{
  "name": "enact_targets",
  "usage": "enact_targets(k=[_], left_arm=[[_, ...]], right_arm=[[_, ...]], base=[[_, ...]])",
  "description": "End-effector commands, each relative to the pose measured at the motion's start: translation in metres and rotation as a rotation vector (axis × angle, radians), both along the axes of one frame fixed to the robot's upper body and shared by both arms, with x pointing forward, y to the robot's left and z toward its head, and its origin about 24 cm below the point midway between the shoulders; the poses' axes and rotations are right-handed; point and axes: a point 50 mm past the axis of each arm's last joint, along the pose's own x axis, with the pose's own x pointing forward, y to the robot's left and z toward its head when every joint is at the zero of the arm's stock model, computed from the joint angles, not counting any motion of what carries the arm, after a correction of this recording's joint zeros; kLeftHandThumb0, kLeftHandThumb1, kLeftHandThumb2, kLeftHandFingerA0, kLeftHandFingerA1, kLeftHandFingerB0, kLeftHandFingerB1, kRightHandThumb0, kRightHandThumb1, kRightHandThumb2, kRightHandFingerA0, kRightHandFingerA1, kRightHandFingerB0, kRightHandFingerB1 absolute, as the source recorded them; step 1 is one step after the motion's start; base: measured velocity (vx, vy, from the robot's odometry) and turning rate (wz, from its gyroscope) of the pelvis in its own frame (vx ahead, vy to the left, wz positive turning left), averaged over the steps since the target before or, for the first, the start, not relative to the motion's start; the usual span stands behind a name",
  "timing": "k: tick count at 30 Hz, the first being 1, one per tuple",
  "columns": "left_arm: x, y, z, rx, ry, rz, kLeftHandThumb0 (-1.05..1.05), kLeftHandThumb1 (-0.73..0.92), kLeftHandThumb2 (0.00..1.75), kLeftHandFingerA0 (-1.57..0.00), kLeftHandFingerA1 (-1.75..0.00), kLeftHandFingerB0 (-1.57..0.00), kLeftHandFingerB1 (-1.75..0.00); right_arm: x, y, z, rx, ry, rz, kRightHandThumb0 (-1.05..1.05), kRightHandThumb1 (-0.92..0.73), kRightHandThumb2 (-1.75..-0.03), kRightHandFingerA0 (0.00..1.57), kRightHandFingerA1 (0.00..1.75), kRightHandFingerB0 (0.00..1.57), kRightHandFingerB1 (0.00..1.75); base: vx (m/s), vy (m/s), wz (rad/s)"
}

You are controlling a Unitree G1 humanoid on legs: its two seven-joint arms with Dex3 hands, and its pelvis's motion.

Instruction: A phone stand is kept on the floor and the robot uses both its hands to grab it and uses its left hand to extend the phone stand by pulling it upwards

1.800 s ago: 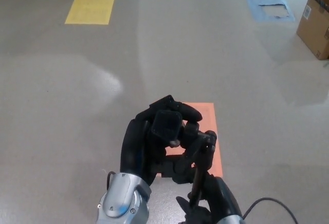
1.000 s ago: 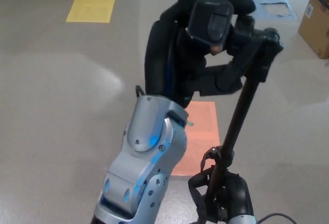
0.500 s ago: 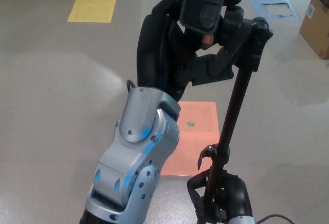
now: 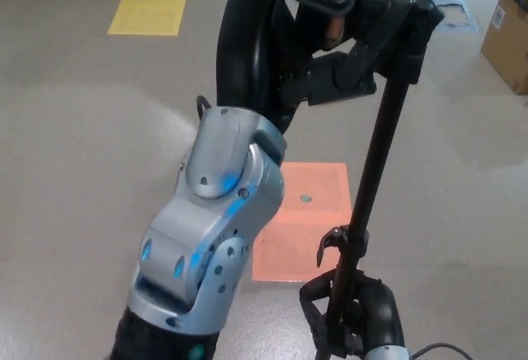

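Fingers [image 4: 330, 67] of the left hand [image 4: 280, 38] clamp the phone stand [image 4: 375, 170] head, raised to lengthen its pole; below them, the right hand [image 4: 355, 315] grips the base, anchoring it against that pull.

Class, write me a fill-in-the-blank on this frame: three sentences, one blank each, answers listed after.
1. The left hand grips the ____ end of the phone stand.
2. The right hand holds the stand's ____ end.
3. The floor patch behind the pole is ____ in colour.

Answers: top; bottom; orange
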Motion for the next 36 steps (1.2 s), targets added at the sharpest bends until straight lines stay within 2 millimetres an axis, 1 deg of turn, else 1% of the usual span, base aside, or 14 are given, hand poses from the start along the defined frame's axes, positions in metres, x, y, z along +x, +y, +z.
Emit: enact_targets(k=[1,2,6,7,10,12,13,20,23,25,30,31,33,36], left_arm=[[-0.057,-0.025,0.031,-0.268,-0.085,-0.143,-0.09,0.58,0.72,-0.98,-1.75,-0.7,-1.75],[-0.06,-0.025,0.001,-0.292,0.026,-0.155,-0.08,0.63,0.68,-0.9,-1.75,-0.69,-1.75],[-0.072,-0.024,-0.049,-0.314,0.202,-0.149,-0.09,0.66,0.67,-0.87,-1.75,-0.65,-1.75],[-0.077,-0.023,-0.072,-0.322,0.282,-0.123,-0.11,0.67,0.61,-0.82,-1.75,-0.61,-1.75],[-0.089,-0.02,-0.112,-0.327,0.426,-0.093,-0.25,0.52,0.78,-1.17,-1.5,-0.9,-1.35],[-0.092,-0.019,-0.123,-0.339,0.459,-0.092,-0.24,0.53,0.77,-1.18,-1.52,-0.94,-1.39],[-0.095,-0.018,-0.128,-0.345,0.481,-0.087,-0.15,0.63,0.58,-0.82,-1.75,-0.59,-1.75],[-0.109,-0.011,-0.152,-0.328,0.539,-0.05,-0.15,0.62,0.58,-0.79,-1.75,-0.57,-1.75],[-0.112,-0.006,-0.162,-0.307,0.547,-0.022,-0.26,0.5,0.79,-1.18,-1.48,-0.94,-1.36],[-0.115,0.001,-0.174,-0.307,0.584,0.009,-0.27,0.5,0.81,-1.2,-1.49,-0.99,-1.38],[-0.116,0.004,-0.178,-0.296,0.585,0.031,-0.19,0.62,0.59,-0.87,-1.75,-0.66,-1.75],[-0.116,0.01,-0.189,-0.299,0.607,0.062,-0.2,0.6,0.59,-0.87,-1.75,-0.68,-1.75],[-0.118,0.016,-0.201,-0.305,0.646,0.091,-0.26,0.49,0.8,-1.17,-1.47,-0.99,-1.37],[-0.121,0.02,-0.21,-0.311,0.69,0.116,-0.26,0.49,0.8,-1.17,-1.47,-0.99,-1.37]], right_arm=[[-0.025,-0.02,-0.027,0.04,0.145,-0.101,-0.4,-0.83,-1.24,1.42,1.41,1.36,1.39],[-0.023,-0.021,-0.025,0.063,0.131,-0.107,-0.56,-0.85,-0.73,1.24,1.72,1.03,1.73],[-0.024,-0.019,-0.023,0.034,0.104,-0.107,-0.32,-0.71,-1.18,1.29,1.3,1.36,1.33],[-0.023,-0.019,-0.022,0.04,0.084,-0.099,-0.54,-0.89,-0.67,0.99,1.2,0.92,0.97],[-0.023,-0.018,-0.019,0.083,0.059,-0.126,-0.45,-0.62,-1.05,0.86,0.91,0.82,0.86],[-0.021,-0.018,-0.017,0.103,0.049,-0.127,-0.48,-0.62,-0.58,0.89,1.03,0.76,0.88],[-0.022,-0.017,-0.016,0.141,0.037,-0.127,-0.47,-0.66,-0.6,1.03,1.02,0.83,0.85],[-0.023,-0.021,-0.015,0.136,0.015,-0.1,-0.49,-0.78,-0.62,0.95,1.09,0.81,0.83],[-0.019,-0.025,-0.015,0.133,0.043,-0.108,-0.54,-0.89,-0.66,0.92,1.03,0.74,0.86],[-0.014,-0.031,-0.014,0.088,0.048,-0.12,-0.42,-0.72,-1.11,1.16,1.2,0.86,1.05],[-0.012,-0.034,-0.012,0.065,0.026,-0.102,-0.5,-0.92,-0.7,1.11,1.34,0.95,1.17],[-0.009,-0.038,-0.01,0.056,0.017,-0.114,-0.51,-0.91,-0.68,1.21,1.75,1.2,1.75],[-0.009,-0.042,-0.01,0.057,0.013,-0.125,-0.41,-0.86,-1.25,1.42,1.42,1.4,1.41],[-0.009,-0.043,-0.01,0.065,0.013,-0.135,-0.41,-0.86,-1.25,1.42,1.42,1.4,1.41]], base=[[0.0,0.0,0.0],[0.0,0.0,0.0],[0.0,0.0,0.0],[0.0,0.0,0.0],[0.0,0.0,0.0],[0.0,0.0,0.0],[0.0,0.0,0.0],[0.0,0.0,0.0],[0.0,0.0,0.0],[0.0,0.0,0.0],[0.0,0.0,0.0],[0.0,0.0,0.0],[0.0,0.0,0.0],[0.0,0.0,0.0]])
